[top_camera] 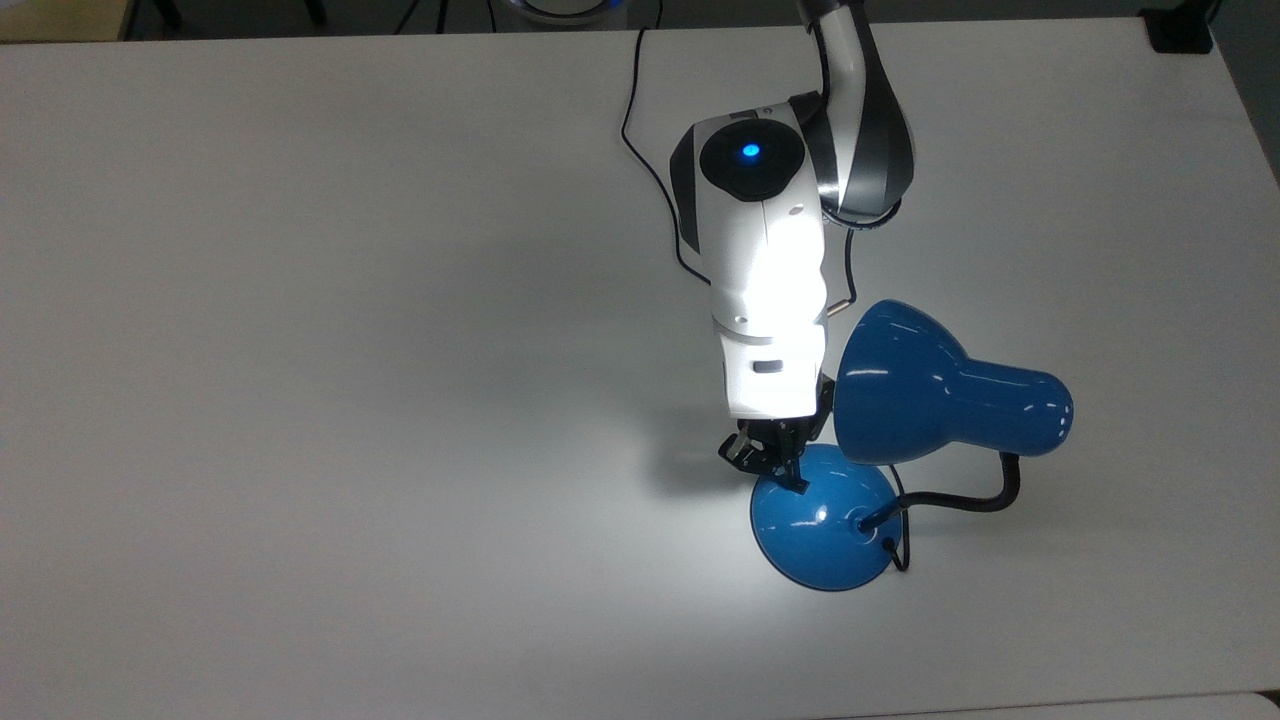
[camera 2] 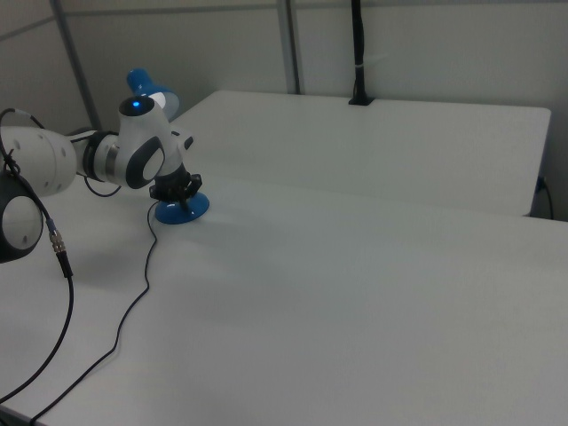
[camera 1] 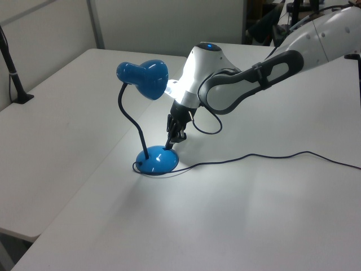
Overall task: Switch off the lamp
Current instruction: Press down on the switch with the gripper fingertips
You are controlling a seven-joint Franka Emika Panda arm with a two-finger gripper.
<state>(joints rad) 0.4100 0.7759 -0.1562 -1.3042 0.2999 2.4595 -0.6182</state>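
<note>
The lamp is glossy blue, and its bell shade (top_camera: 940,395) throws bright light on the table and on my wrist. A black gooseneck (top_camera: 960,500) joins the shade to the round domed base (top_camera: 830,530). My gripper (top_camera: 795,480) points down with its fingers shut together, and the tip rests on the upper left of the base, covering the small switch there. In the left view the gripper (camera 1: 170,143) meets the base (camera 1: 155,164) from above, under the shade (camera 1: 144,76). The right view has the gripper (camera 2: 180,193) just over the base (camera 2: 184,211).
The lamp's thin black cord (camera 1: 254,158) trails across the white table (top_camera: 300,350) toward the left view's right. The arm's own cable (top_camera: 640,150) loops beside the wrist. A black clamped post (camera 1: 14,73) stands at the table's far edge.
</note>
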